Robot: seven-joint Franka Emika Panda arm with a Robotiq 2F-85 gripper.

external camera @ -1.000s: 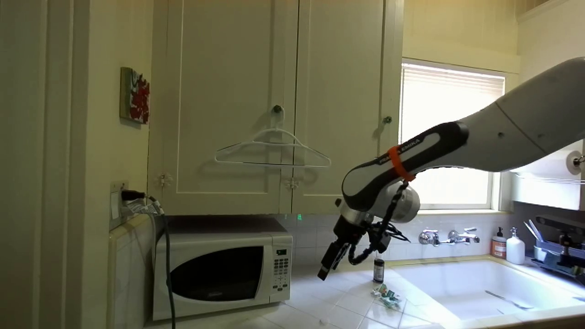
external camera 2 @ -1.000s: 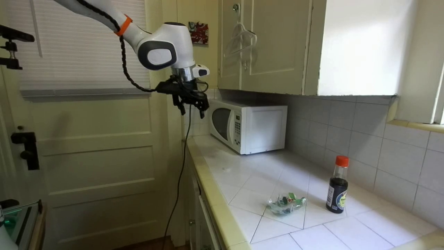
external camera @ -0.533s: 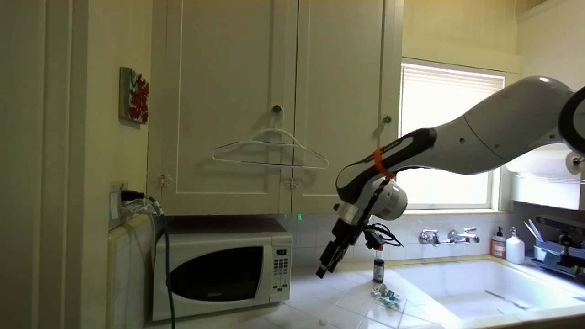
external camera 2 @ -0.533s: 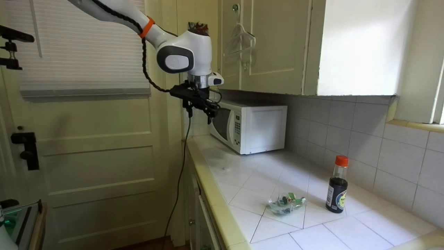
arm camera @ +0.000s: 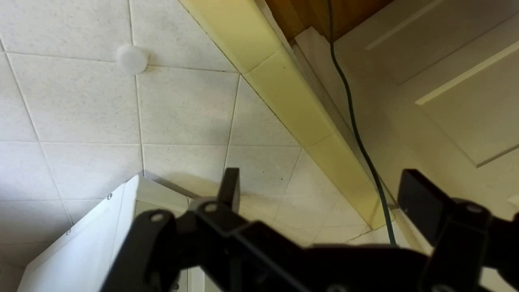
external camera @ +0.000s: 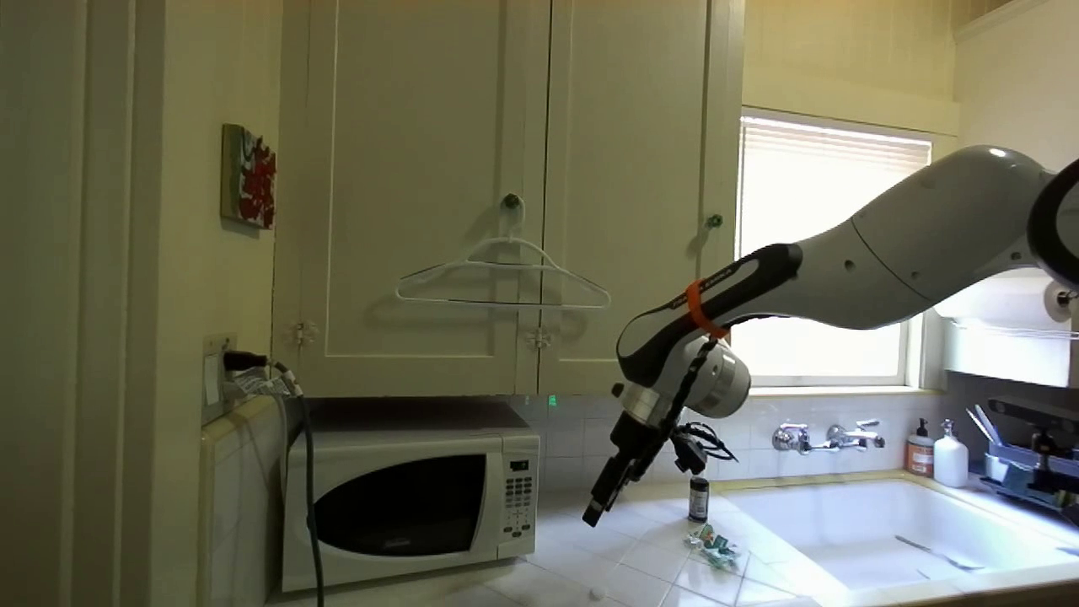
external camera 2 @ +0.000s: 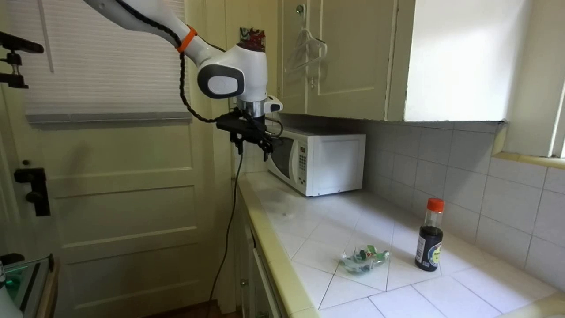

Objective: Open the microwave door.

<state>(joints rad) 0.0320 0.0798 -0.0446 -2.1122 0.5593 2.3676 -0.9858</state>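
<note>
- Hanging above the tiled counter (external camera 2: pixel 326 221), the gripper (arm camera: pixel 324 192) points down at a slant from the end of the arm (external camera: pixel 885 270).
- Its jaws stand wide apart, holding nothing; in the wrist view a broad gap shows between the two fingers (arm camera: pixel 232 190).
- The microwave (external camera 2: pixel 337 163) sits on the counter beneath the wall cupboards (external camera: pixel 421 169), near the gripper but apart from it.
- The microwave door (external camera: pixel 400 504) is closed, flat against the front of the case.
- A dark cord (external camera: pixel 310 497) comes from a plug (external camera: pixel 244 361) on the wall and, in an exterior view, crosses in front of the door.
- A white hanger (external camera: pixel 506 265) hangs by a cupboard knob (external camera: pixel 511 201).
- Nearer in an exterior view, a red-capped bottle (external camera 2: pixel 429 245) stands upright on the counter beside a crumpled clear and green wrapper (external camera 2: pixel 364 259).
- A small round white piece (arm camera: pixel 132 59) lies on the tiles, apart from the counter's yellow edge (arm camera: pixel 292 105).
- The white sink (external camera: pixel 843 506) has a tap (external camera: pixel 847 437) on the wall above it.
</note>
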